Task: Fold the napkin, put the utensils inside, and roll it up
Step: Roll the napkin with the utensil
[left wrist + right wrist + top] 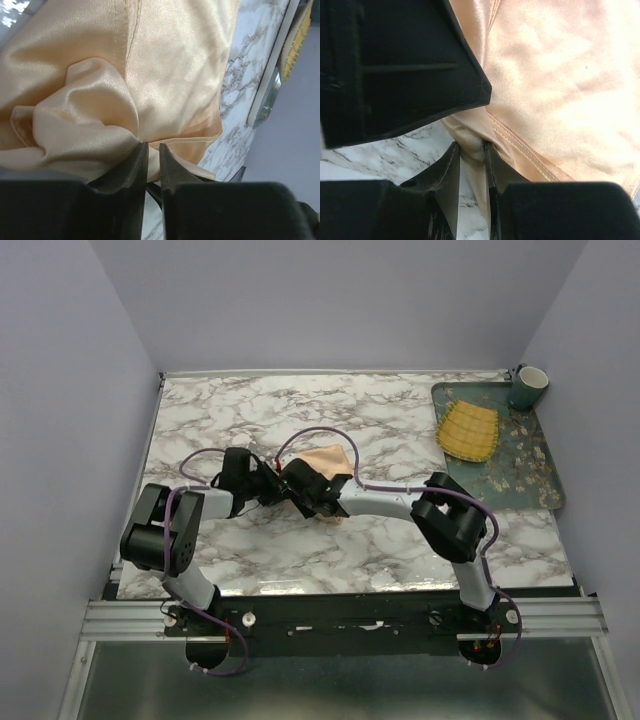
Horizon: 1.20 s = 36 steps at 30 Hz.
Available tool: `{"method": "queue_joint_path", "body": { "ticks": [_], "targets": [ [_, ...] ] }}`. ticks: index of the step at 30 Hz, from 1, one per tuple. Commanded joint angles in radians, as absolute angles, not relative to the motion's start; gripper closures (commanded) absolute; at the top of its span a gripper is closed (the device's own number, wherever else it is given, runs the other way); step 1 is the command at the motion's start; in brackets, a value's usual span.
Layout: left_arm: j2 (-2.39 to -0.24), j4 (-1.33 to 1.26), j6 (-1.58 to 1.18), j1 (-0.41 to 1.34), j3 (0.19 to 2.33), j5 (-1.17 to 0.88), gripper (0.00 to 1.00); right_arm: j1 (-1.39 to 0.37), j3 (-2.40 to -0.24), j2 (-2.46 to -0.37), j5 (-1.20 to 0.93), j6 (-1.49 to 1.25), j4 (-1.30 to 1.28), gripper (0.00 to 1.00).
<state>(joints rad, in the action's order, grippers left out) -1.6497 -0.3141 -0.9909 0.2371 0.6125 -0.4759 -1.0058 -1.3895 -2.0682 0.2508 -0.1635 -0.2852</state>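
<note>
While both arms crowd over it, the napkin [330,458] lies rumpled near the middle of the table, slightly left of centre, and I see only its far corner past the wrists from above. My right gripper [471,146] has its jaws narrow, with a fold of the napkin's hemmed edge running down between them, so that's a pinch on the cloth. My left gripper [151,146] sits right at a bunched fold by the hem, jaws a slim slit apart; I can't tell whether any fabric is caught in there. The two grippers are nose to nose, and the left one's black body blocks a good part of the right wrist's view. Well off to the right, a mottled green tray [545,475] carries a yellow checked cloth [468,430] and a mug [528,387] at its far corner. White-and-grey marble tabletop [250,410] underneath, pale lilac walls [330,300] around it.
</note>
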Motion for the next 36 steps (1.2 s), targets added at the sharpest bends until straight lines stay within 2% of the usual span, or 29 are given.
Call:
{"method": "queue_joint_path", "body": {
  "ticks": [1,4,7,9,12,15,18,23,28,33,36],
  "targets": [
    [-1.586,-0.206,-0.934,0.152,0.575,-0.567,0.66,-0.95,-1.319,-2.194,0.009,-0.187,-0.41,0.96],
    [-1.519,-0.096,-0.879,0.144,0.623,-0.56,0.54,-0.916,-1.357,-2.189,-0.125,-0.199,-0.42,0.99],
    [-1.442,-0.016,-0.822,0.141,0.655,-0.523,0.46,-0.852,-1.385,-2.189,-0.363,-0.227,-0.428,1.0],
    [-1.386,0.06,-0.79,0.141,0.667,-0.47,0.41,-0.8,-1.41,-2.206,-0.449,-0.239,-0.43,1.0],
    [-1.318,0.132,-0.764,0.143,0.667,-0.401,0.36,-0.732,-1.445,-2.262,-0.641,-0.253,-0.439,1.0],
    [-1.295,0.185,-0.773,0.147,0.66,-0.358,0.33,-0.677,-1.477,-2.309,-0.791,-0.275,-0.439,1.0],
    [-1.334,0.167,-0.788,0.179,0.643,-0.35,0.2,-0.634,-1.5,-2.365,-0.915,-0.29,-0.439,1.0],
    [-1.448,0.029,-0.871,0.247,0.661,-0.383,0.2,-0.598,-1.543,-2.422,-1.049,-0.31,-0.454,0.99],
    [-1.526,0.02,-0.907,0.304,0.712,-0.325,0.27,-0.584,-1.566,-2.441,-1.08,-0.325,-0.471,0.98],
    [-1.578,0.006,-0.931,0.307,0.715,-0.285,0.28,-0.584,-1.591,-2.447,-1.062,-0.296,-0.52,0.98],
    [-1.603,0.014,-0.92,0.31,0.735,-0.269,0.33,-0.584,-1.594,-2.445,-1.046,-0.288,-0.529,0.98]
  ]
}}
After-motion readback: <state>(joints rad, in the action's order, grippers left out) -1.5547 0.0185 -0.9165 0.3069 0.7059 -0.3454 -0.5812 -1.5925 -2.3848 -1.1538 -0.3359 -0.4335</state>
